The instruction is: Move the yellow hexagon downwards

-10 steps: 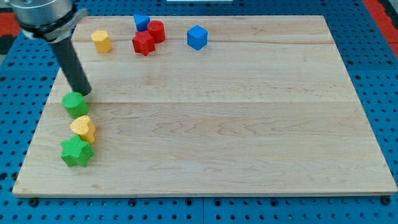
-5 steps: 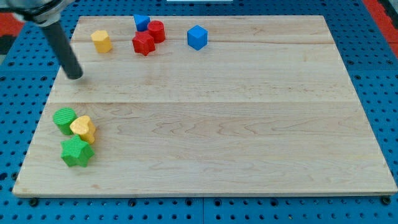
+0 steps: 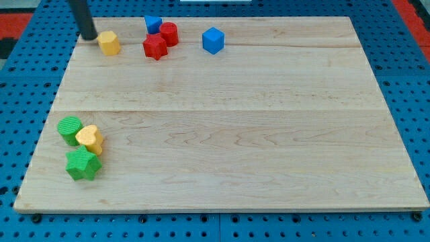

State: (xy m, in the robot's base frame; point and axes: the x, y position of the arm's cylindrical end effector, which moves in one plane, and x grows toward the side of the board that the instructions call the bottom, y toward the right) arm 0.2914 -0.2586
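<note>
The arm carries no claw, only a dark rod, so it holds nothing. The rod's tip (image 3: 89, 37) rests near the surface's (image 3: 235, 134) top-left corner, and the yellow hexagon (image 3: 109, 43) sits just to its right, close or touching; contact cannot be made out. To push the hexagon downwards, the tip would likely need to get above it. The rod's upper length is cut off by the view's top.

Pale wooden board (image 3: 269, 134) on blue pegboard (image 3: 410, 101); yellow hexagon (image 3: 109, 43), red star (image 3: 154, 47), red cylinder (image 3: 168, 33), blue cube (image 3: 213, 40), green star (image 3: 82, 165), dark rod
</note>
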